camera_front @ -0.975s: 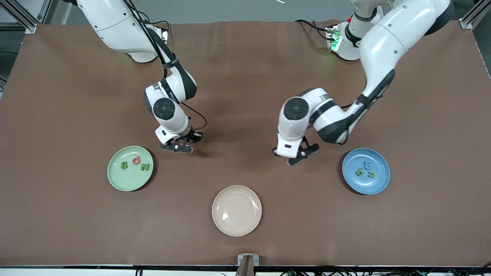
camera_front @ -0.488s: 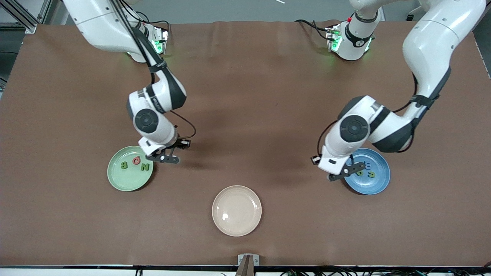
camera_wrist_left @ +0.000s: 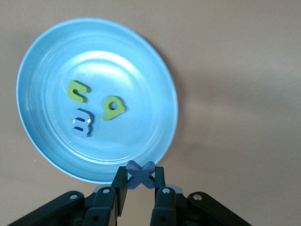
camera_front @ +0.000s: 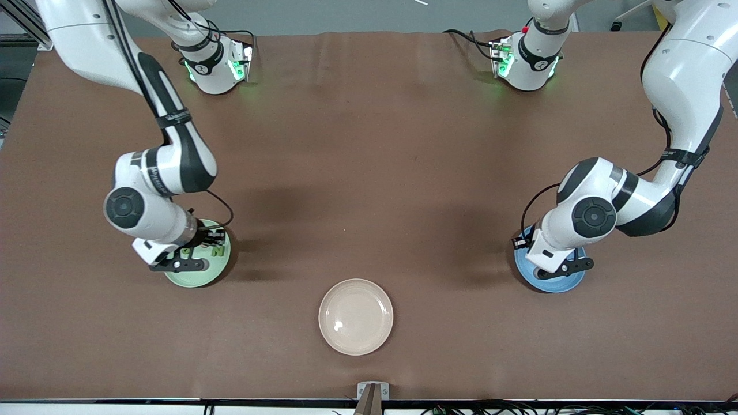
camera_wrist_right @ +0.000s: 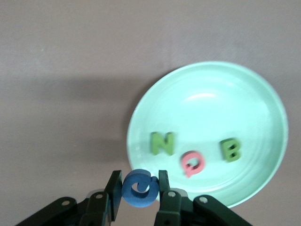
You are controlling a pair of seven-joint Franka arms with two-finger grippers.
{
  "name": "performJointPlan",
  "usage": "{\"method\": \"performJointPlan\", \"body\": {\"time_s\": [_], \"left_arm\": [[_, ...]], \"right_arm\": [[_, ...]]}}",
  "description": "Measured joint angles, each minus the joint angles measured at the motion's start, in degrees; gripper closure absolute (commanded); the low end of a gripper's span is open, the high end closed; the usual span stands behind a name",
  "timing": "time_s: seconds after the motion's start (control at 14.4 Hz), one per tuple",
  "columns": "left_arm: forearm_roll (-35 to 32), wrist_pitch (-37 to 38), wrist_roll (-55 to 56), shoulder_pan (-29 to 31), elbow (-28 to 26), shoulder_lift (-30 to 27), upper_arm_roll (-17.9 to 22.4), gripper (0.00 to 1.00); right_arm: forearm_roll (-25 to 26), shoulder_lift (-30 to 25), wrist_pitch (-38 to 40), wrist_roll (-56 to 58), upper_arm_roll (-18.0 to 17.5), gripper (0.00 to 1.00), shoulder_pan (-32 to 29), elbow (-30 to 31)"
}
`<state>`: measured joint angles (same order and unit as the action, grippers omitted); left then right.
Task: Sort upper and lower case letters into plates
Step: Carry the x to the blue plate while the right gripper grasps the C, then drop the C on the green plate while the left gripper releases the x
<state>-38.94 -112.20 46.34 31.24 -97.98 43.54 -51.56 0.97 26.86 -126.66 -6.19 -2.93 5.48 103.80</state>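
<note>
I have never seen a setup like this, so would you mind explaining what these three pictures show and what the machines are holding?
These are two white robot arms at a brown table, each ending in a two-finger gripper. The wide picture comes from a high camera facing them; the other two come from cameras on the arms' wrists.

The left gripper is over the rim of the blue plate, shut on a small blue letter x. Three letters already lie in that plate.

The right gripper is over the rim of the light green plate, shut on a blue round letter. In that plate lie N, a pinkish red Q and B.

A cream-beige plate sits nearest the front camera.
</note>
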Motion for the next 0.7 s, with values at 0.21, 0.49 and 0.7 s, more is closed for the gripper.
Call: {"method": "performJointPlan", "body": {"time_s": [0.21,0.49,0.7], "left_arm": [[0.00,-0.01,-1.05,1.02,-0.41,1.68,0.42,0.92],[0.00,-0.19,-1.22,1.02,-0.41,2.48,1.89,0.85],[0.00,-0.53,-1.29,0.98,-0.41,2.81,3.32,0.66]], "right_arm": [[0.02,2.58,-0.25,5.74,0.06,1.00,-3.67,-1.25],[0.06,7.85,-3.72,7.72,0.03,0.99,-5.60,-2.19],[0.06,9.73,-4.62,7.72,-0.24,0.97,-5.58,-3.19]]}}
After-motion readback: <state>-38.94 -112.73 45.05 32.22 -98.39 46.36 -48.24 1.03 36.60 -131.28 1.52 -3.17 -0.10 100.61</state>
